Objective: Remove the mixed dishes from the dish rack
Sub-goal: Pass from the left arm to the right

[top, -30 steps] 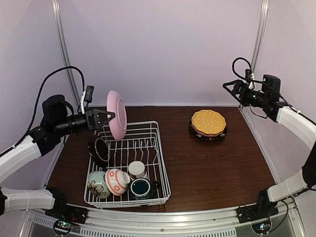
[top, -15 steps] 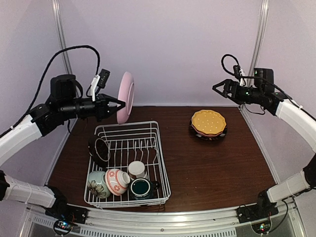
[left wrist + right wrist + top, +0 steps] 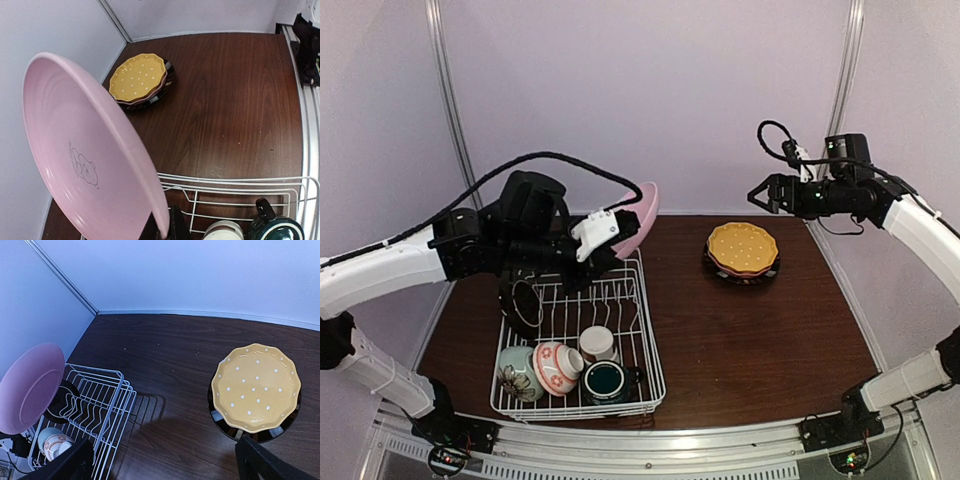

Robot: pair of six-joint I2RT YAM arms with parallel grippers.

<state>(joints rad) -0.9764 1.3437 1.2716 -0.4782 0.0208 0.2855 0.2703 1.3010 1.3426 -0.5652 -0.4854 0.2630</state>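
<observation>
My left gripper [image 3: 607,232] is shut on the rim of a pink plate [image 3: 640,225], holding it tilted in the air over the far edge of the white wire dish rack [image 3: 651,345]. In the left wrist view the pink plate [image 3: 85,150] fills the left side, pinched at its lower edge by the gripper [image 3: 167,229]. In the rack lie a dark bowl [image 3: 522,305], a pale-green floral bowl [image 3: 516,372], a pink-white bowl [image 3: 558,366], a white cup [image 3: 598,343] and a teal mug [image 3: 606,381]. My right gripper [image 3: 757,194] hangs open and empty, high above the table's far right.
A yellow polka-dot plate [image 3: 742,248] tops a small stack of plates on the dark wooden table [image 3: 750,340], to the right of the rack. The right wrist view shows this stack [image 3: 256,387] and the rack [image 3: 100,405]. Pale walls close in the back and sides.
My left arm has swung to the right with the pink plate, turning it from upright to tilted. The right gripper has drifted a little to the left, still open.
</observation>
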